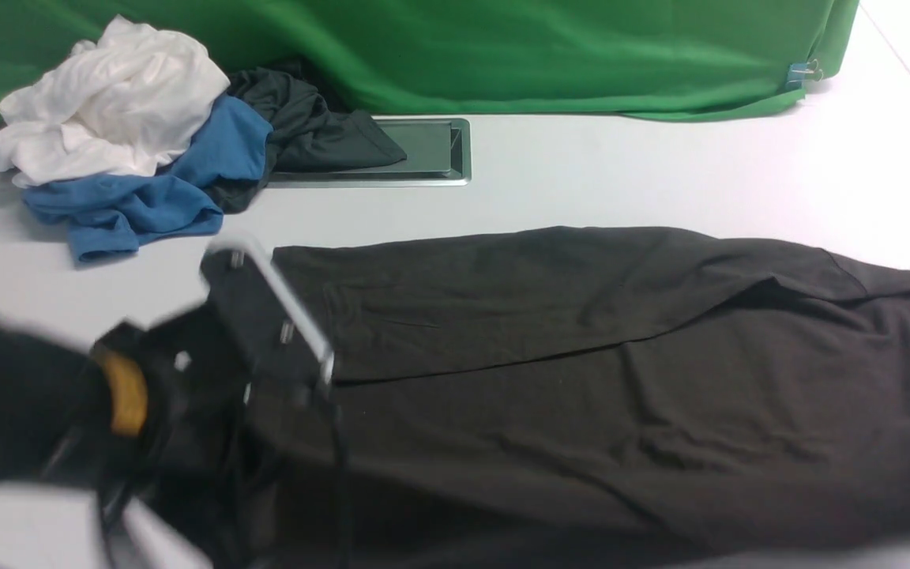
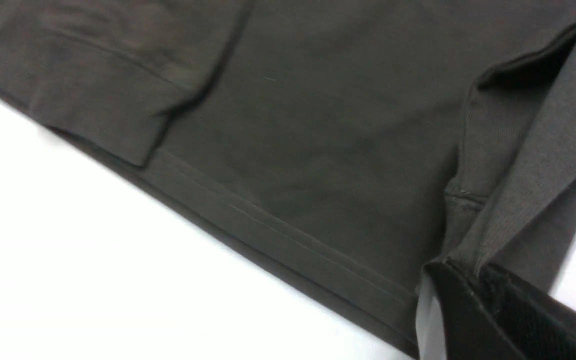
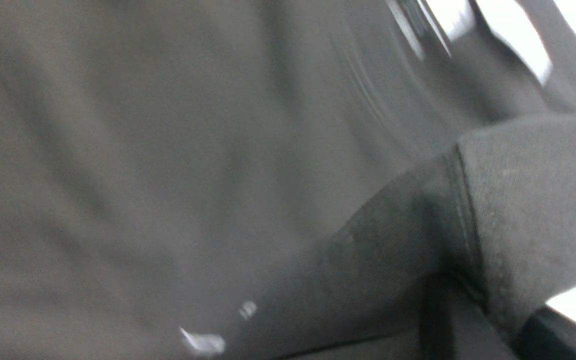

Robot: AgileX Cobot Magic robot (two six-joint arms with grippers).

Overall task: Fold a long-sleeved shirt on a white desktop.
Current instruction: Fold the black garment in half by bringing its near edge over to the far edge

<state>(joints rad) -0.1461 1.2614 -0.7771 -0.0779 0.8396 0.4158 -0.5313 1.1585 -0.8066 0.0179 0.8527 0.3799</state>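
The fold is, I judge, in its early part: on the white desktop [image 1: 629, 174], the long-sleeved shirt [image 1: 518, 427] lies broadly spread, with its far sleeve [image 1: 455, 336] already turned in and running lengthwise over the body, the cuff [image 1: 344, 312] towards the robot's left. The near sleeve seems to be the step in hand, since the cloth along the near side is drawn up and blurred in the front view. What is left, as far as I can tell, is to lay that sleeve across the body, smooth the creases, then double the body over into a compact bundle; none of that doubling shows yet. As for where the shirt lies relative to the tools, it stretches between and beneath both of them, its near side reaching up into their tips. The left gripper [image 2: 470, 272] is pressed together on a narrow gathered strip of the dark fabric, close by a straight stitched edge of the shirt, while the right gripper [image 3: 493, 325] pinches a bunched fold beside a seam, with the rest of the body cloth spreading away from it, softly rippled
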